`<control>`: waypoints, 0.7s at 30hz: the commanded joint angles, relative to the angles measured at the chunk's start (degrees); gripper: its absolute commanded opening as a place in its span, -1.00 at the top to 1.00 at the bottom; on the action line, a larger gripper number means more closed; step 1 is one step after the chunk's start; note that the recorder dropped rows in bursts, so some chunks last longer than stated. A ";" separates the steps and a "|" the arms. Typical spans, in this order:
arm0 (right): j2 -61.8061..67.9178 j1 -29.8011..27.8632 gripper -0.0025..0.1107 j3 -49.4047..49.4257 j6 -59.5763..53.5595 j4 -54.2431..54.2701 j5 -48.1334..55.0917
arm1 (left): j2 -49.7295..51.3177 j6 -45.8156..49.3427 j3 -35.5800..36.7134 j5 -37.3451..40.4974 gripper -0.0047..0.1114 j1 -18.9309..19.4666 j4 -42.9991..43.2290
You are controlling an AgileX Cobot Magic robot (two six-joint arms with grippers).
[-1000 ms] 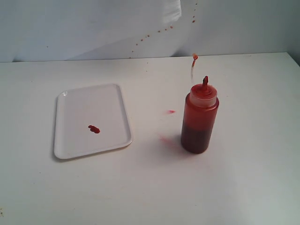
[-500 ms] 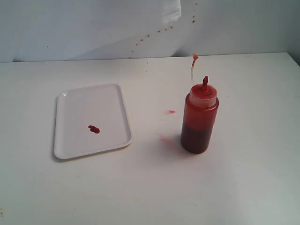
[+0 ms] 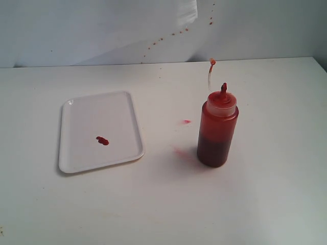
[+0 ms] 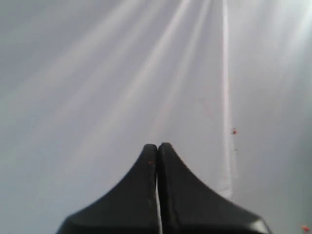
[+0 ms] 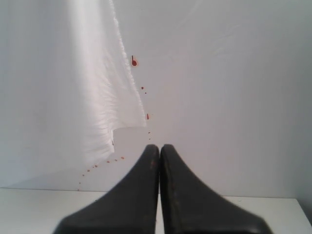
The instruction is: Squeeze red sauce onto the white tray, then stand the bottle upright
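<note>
Where the bottle (image 3: 217,135) stood, right of centre in the exterior view, it was upright on the white table (image 3: 163,209) with nothing touching it. Body translucent and cylindrical; contents dark red in the lower part, a lighter orange-red film above. Cloudy cap (image 3: 221,105) on top, a red pointed nozzle (image 3: 224,89) rising from it, and a thin tether curving up to a small tip (image 3: 212,62).

Red sauce (image 3: 102,141): one small glossy dark-red blob, lying in the lower middle of the white tray (image 3: 99,109). Tray flat, rectangular, with rounded corners and a low rim; it sat left of centre, well apart from the bottle.

Two faint pinkish smears (image 3: 186,121) marked the table between tray and bottle, the lower one near the bottle's base. Small red specks (image 3: 163,39) dotted the pale wall at upper middle.

Left gripper (image 4: 157,147) faced a pale wall, black fingers pressed together on nothing. Right gripper (image 5: 159,147) likewise: fingers pressed together, empty.
</note>
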 commanded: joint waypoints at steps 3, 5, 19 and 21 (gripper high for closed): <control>-0.36 0.05 0.94 0.26 0.21 0.32 0.24 | -0.09 59.26 6.40 17.18 0.92 0.19 -49.53; -0.36 0.05 0.94 0.26 0.21 0.32 0.24 | -0.09 58.53 8.75 17.18 0.92 0.19 -49.38; -0.36 0.05 0.94 0.26 0.21 0.32 0.24 | -0.09 48.49 13.65 18.93 0.92 0.19 -38.87; -0.36 0.05 0.94 0.26 0.21 0.32 0.24 | -0.09 48.69 13.65 18.91 0.92 0.19 -38.87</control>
